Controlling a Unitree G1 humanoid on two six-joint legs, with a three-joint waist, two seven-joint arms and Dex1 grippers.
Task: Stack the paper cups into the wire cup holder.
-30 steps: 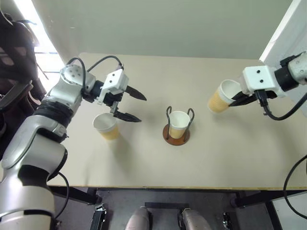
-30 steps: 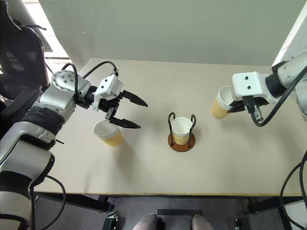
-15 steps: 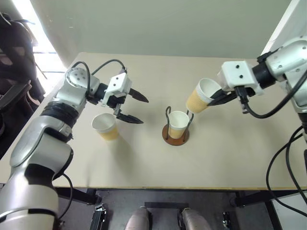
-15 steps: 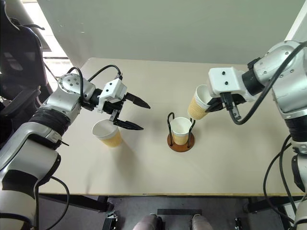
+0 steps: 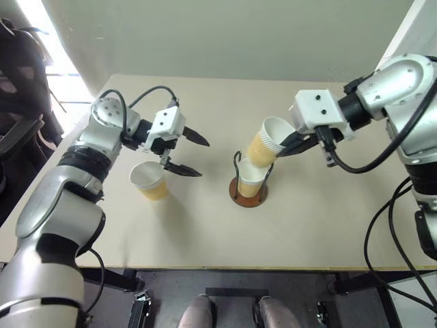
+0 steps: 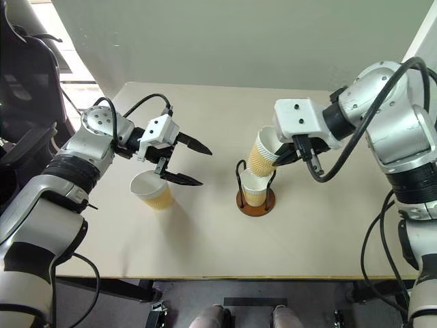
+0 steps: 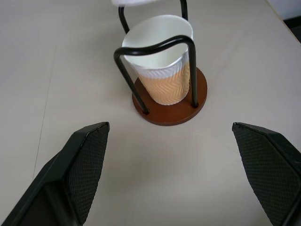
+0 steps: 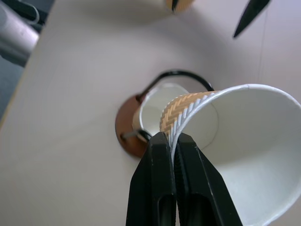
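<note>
Cup (image 5: 266, 140) pinched in right end effector (image 5: 285, 145)

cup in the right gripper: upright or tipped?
Tipped. The held cup leans with its mouth toward the right gripper, bottom angled down over the cup in the holder.

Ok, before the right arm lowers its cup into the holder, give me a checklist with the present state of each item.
1. Grip on the carried cup: ok, the right gripper pinches its wall near the rim, one finger inside, one outside.
2. Carried cup over the wire cup holder: ok, its bottom sits just above the cup in the holder.
3. Carried cup upright: not ok, it is tilted, rim towards the right arm.
4. Holder upright on the table: ok.
5. Left gripper clear of the holder: ok, open, above the loose cup.
6. Cup bottom centred between the wire loops: cannot tell.
</note>
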